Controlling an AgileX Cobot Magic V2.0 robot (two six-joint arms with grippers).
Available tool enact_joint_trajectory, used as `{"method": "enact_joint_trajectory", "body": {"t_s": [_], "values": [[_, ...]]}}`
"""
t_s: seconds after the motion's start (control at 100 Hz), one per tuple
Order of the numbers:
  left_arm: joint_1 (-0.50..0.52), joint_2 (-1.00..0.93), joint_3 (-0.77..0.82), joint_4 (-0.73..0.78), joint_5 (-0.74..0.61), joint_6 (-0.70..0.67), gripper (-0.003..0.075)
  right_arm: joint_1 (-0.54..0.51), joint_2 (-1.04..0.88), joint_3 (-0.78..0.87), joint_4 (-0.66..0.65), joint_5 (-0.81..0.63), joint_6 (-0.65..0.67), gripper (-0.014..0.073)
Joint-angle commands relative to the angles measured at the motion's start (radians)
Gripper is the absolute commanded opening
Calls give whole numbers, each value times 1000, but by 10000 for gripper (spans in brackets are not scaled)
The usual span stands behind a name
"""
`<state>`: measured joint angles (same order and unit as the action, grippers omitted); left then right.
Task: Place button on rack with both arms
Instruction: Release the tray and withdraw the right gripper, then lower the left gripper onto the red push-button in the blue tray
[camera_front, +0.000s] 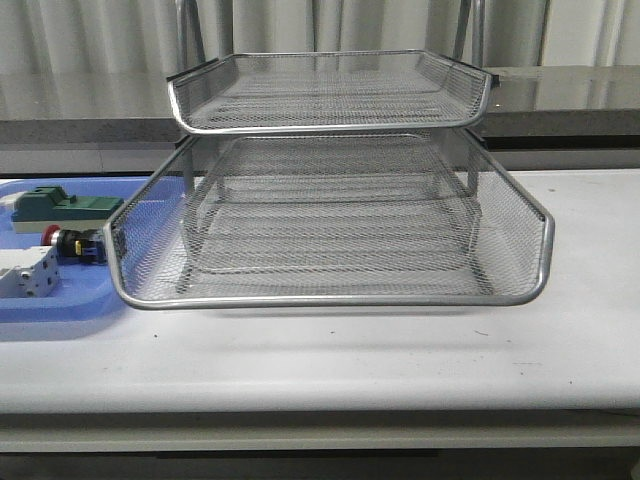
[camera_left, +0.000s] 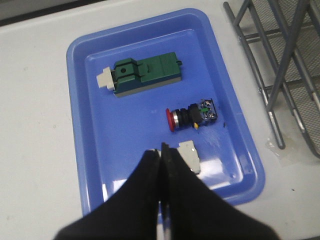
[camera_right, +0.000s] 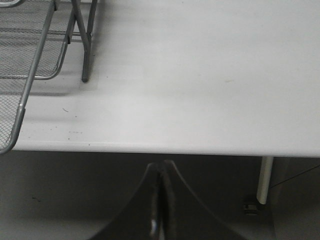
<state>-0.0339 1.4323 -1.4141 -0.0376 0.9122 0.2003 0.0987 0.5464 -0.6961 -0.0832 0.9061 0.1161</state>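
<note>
Left hand (camera_left: 160, 150): black, fingers pressed together, empty, hovering over the near part of the blue tray (camera_left: 80, 125). Only its tips show; the rest runs out of the wrist view. Not seen in the front view.

Button (camera_left: 191, 114): lies on its side in the tray, just ahead of the left hand's tips and apart from them. Red head, black body, dark rear block with small green and yellow details too fine to read. In the front view it is a small shape at the tray's edge, partly behind the rack's mesh rim.

Grey-white block (camera_left: 190, 156): in the tray, just beside the left fingertips and partly hidden by them; contact cannot be told.

Green block (camera_left: 145, 74): in the tray, beyond the button, well apart from the left hand; pale piece at one end.

Rack (camera_front: 330, 220): silver wire mesh, on the white desk (camera_front: 330, 350), beside the tray. Two tiers show in the front view; its uprights are cut off by the top edge. Wrist views show only legs and mesh corners.

Right hand (camera_right: 161, 172): dark, fingers closed together, empty, beyond the desk edge over the floor, well apart from the rack leg (camera_right: 85, 60). Only tips show.
</note>
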Motion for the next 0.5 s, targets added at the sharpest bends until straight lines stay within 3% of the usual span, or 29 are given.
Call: {"method": "enact_joint_trajectory", "body": {"t_s": [0.0, 0.18, 0.25, 0.32, 0.49], "values": [[0, 43, -97, -3, -39, 57, -20, -2, 1, -37, -13, -53, -3, -68], [-2, 155, -167, -12, -23, 198, -14, -2, 1, -37, -13, -53, -3, -68], [-2, 185, -176, -18, -16, 247, 39, -2, 1, -37, -13, -53, -3, -68], [-2, 208, -176, -33, -13, 286, 150, -2, 1, -37, -13, -53, -3, -68], [-2, 247, -176, -41, 11, 315, 535, -2, 1, -37, -13, -53, -3, -68]]}}
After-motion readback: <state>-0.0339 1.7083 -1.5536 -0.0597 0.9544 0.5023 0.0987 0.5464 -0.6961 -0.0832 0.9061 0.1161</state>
